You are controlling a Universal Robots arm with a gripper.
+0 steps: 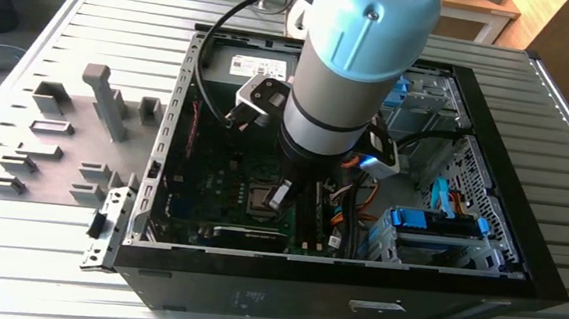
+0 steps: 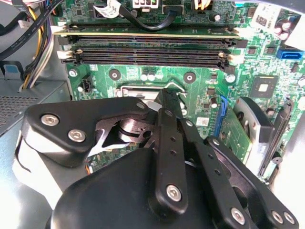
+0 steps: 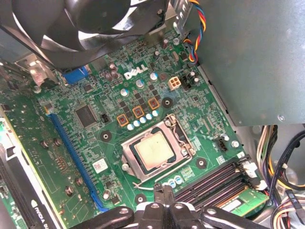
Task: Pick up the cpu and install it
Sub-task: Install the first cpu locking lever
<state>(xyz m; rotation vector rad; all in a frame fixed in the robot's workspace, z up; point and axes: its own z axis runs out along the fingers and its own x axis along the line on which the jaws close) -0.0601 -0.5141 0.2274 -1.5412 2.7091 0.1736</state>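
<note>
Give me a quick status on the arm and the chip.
Gripper low over the motherboard, beside the socket. Chip seated in the socket, bracket closed around it. Nothing on top of the chip.

Lab: slatted metal bench (image 1: 35,253), open PC case (image 1: 526,253), fixtures (image 1: 102,99).

Open-topped computer case (image 1: 493,160); arm (image 1: 351,64) reaches down through the opening. In the first wrist view, the cpu (image 3: 153,148) sits in its socket with populated board on all sides. Crowding that patch: fan (image 3: 90,21) on one side, grey power supply box (image 3: 252,62) on another, memory slots (image 3: 214,179) and loose cable bundle (image 3: 281,167) near the gripper (image 3: 162,210).
</note>
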